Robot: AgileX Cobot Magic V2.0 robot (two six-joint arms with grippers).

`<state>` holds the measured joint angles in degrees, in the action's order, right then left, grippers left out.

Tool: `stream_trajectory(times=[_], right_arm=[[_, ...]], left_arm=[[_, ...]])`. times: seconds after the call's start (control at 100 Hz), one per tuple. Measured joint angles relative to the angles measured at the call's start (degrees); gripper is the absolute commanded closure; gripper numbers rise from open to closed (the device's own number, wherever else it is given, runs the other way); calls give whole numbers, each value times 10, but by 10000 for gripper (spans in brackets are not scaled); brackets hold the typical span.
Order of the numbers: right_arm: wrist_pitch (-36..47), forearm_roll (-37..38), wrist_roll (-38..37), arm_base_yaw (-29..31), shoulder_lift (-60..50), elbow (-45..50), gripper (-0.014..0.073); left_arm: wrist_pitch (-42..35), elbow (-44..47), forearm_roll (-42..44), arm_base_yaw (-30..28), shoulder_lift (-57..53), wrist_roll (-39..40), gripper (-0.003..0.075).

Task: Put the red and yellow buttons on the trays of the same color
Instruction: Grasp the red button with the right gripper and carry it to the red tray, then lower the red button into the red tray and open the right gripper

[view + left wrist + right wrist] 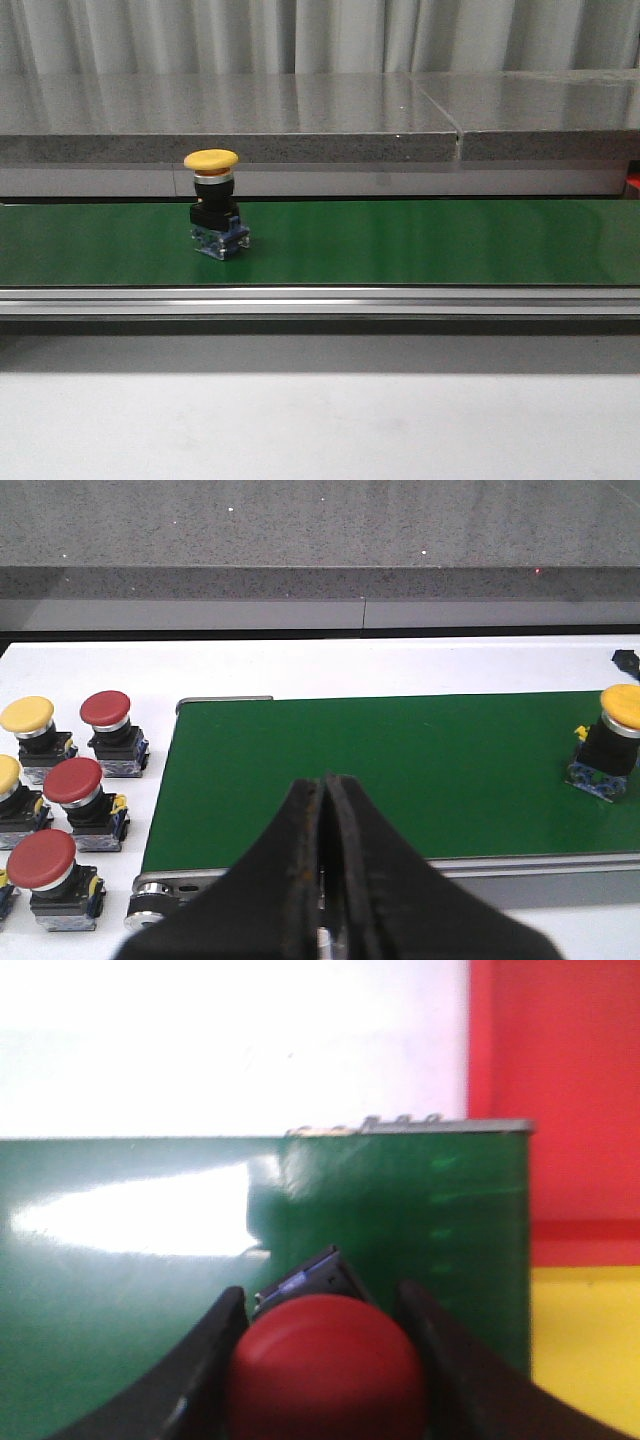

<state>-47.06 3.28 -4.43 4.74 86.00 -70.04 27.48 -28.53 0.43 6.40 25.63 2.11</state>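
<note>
Right end effector [325, 1360] is clamped on a red button [325, 1370] — 1 finger on each side of the cap, the blue base just visible behind it. It hangs over the green conveyor belt [130, 1260], near the belt's end. Just past that end sit the red tray [555, 1090] and the yellow tray [590, 1345], side by side and touching.

Left end effector [322, 880] has its fingers pressed together with nothing between them, over the near edge of the belt's other end.

1 yellow button [213, 203] stands upright on the belt, left of centre in the front view, black body on a blue base. The left wrist view shows the same one [612, 742] well apart from the left end effector.

Off the belt's end on the white table [90, 665] is a cluster of spare buttons — 3 red, e.g. [72, 792], and 2 yellow, e.g. [30, 730], all upright and close together.
</note>
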Motion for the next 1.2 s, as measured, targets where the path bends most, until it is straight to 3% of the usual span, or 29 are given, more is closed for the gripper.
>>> stream_trajectory(times=[0.36,0.6,1.06,1.14,1.2], right_arm=[[-21,4,37,135,102,-142,385],[23,-83,106,204,193,-157,385],[84,-117,133,232,300,-157,382],[87,-120,133,232,302,-160,319],[87,-121,133,232,302,-161,202]], left_arm=[[0,0,0,0,0,0,739],[0,0,0,0,0,0,739],[0,0,0,0,0,0,739],[0,0,0,0,0,0,739],[0,0,0,0,0,0,739]])
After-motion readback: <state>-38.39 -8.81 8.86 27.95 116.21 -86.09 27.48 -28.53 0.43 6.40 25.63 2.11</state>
